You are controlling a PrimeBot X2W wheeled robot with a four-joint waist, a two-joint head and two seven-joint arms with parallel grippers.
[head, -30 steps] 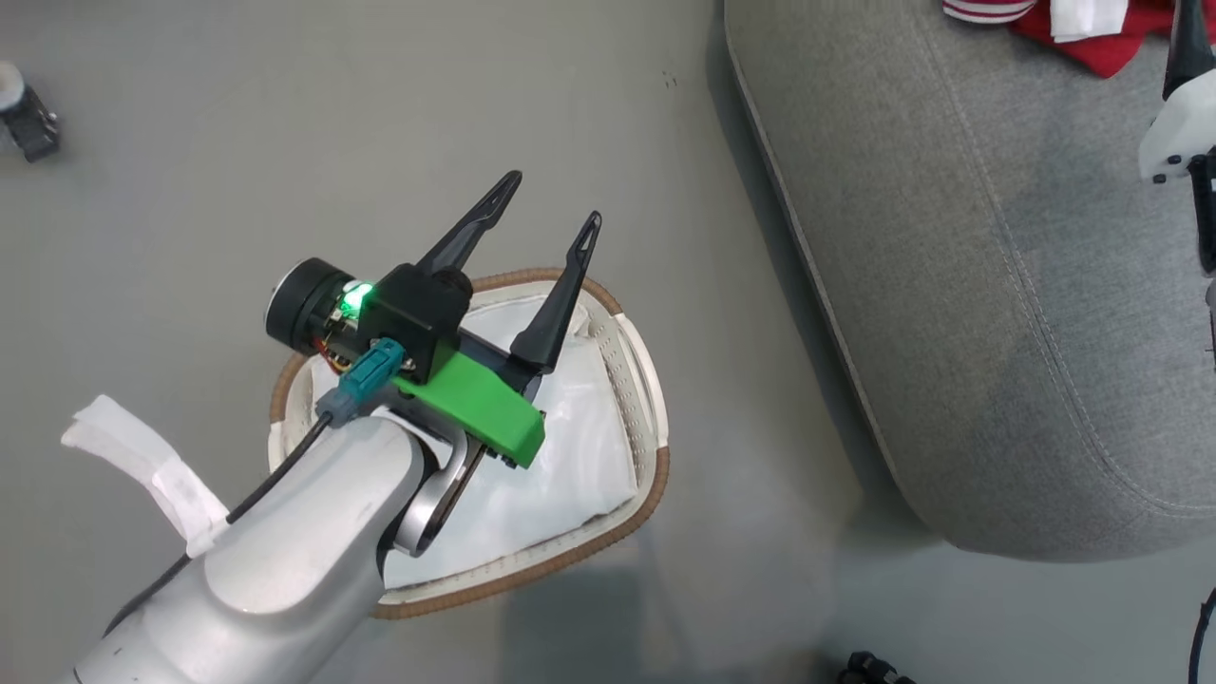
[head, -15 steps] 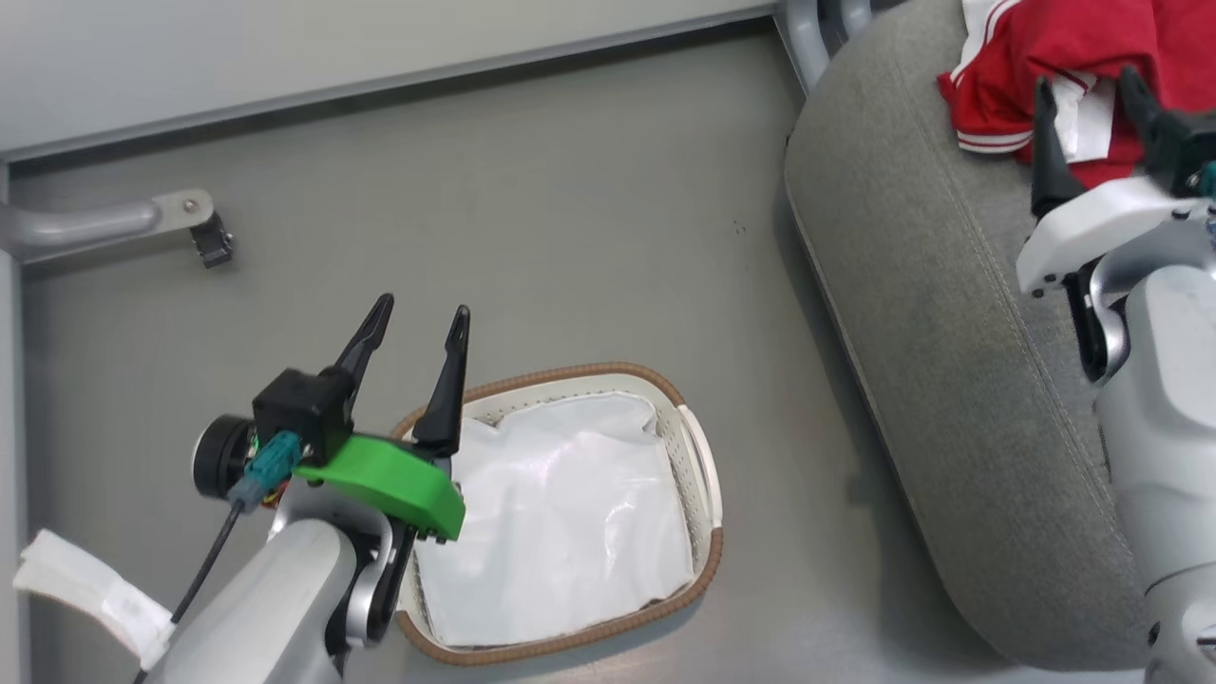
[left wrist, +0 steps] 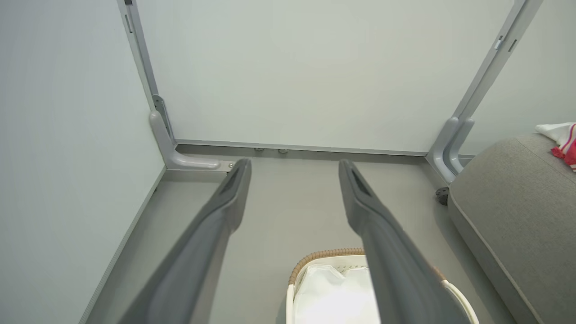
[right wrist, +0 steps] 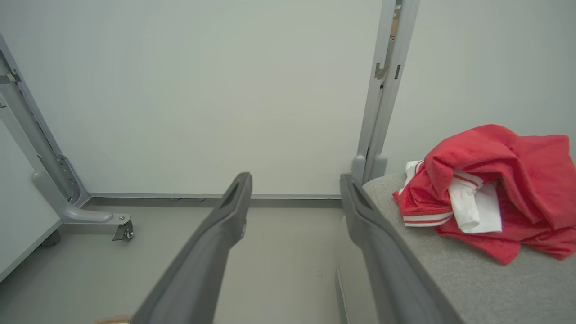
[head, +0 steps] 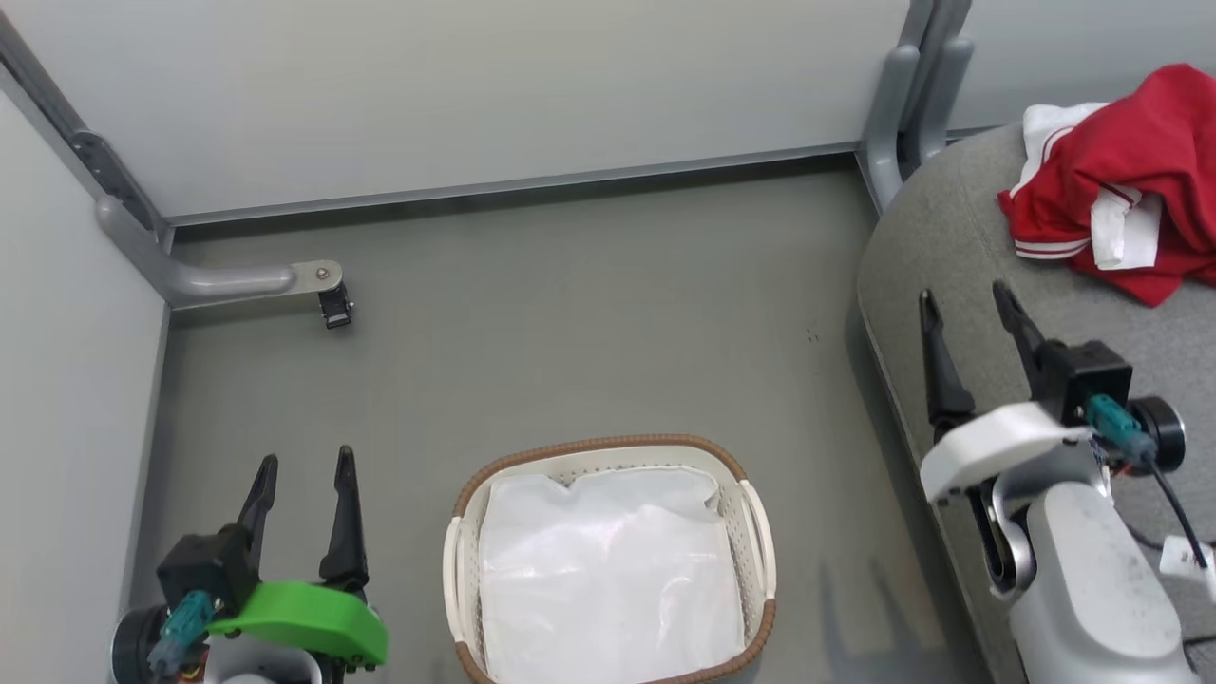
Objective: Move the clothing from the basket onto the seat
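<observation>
The red clothing [head: 1130,180] with white stripes and sleeves lies bunched on the grey seat [head: 959,256] at the upper right, also as red clothing [right wrist: 490,189] on the seat [right wrist: 450,270] in the right wrist view. The white basket [head: 760,532] with its brown rim stands on the floor at bottom centre, holding only a white liner [head: 608,579]. My left gripper [head: 304,465] is open at the lower left, apart from the basket [left wrist: 315,261]. My right gripper [head: 964,299] is open over the seat's near edge, short of the clothing.
Pale partition walls close the back and left. A grey frame foot with a caster [head: 334,306] stands on the floor at left, and grey posts [head: 912,85] rise behind the seat. Bare grey floor lies between the basket and the wall.
The head camera has risen and tilted, so the whole picture shifted. Both arms drew back: the left gripper left the basket for the lower left, the right gripper pulled away from the clothing.
</observation>
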